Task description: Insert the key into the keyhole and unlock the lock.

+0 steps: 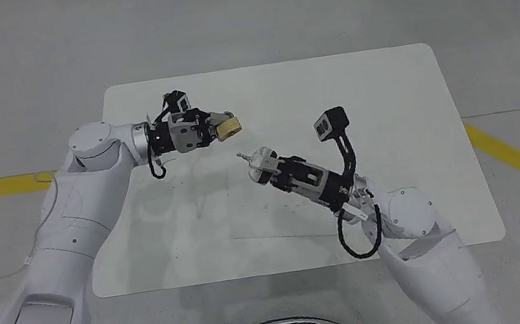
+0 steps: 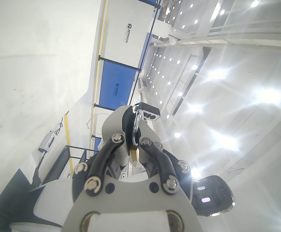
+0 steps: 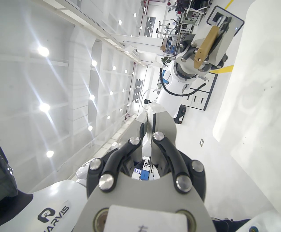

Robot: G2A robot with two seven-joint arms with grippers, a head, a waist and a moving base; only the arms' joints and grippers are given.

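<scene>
left gripper [image 1: 214, 128] clamped on lock [image 1: 226, 126] over table [image 1: 381, 93]. right gripper [image 1: 258, 162] pinches key [image 1: 243, 154], near keyhole [image 3: 198, 59] but apart. insertion and unlocking outstanding.

Gap: the key [image 1: 243, 155] is held at 5 o'clock of the lock [image 1: 225, 127], near it but apart; a narrow open passage is left between them.
Obstacle, 9 o'clock of gap: the left gripper [image 1: 216, 128] is clamped on the lock, with its arm behind.
Obstacle, 4 o'clock of gap: the right gripper [image 1: 257, 161] is clamped on the key, followed by its arm and the raised wrist camera [image 1: 328, 123].
Free room: passage is offered over the table [image 1: 390, 82] from 12 to 3 o'clock of the lock, and from 6 to 8 o'clock.
</scene>
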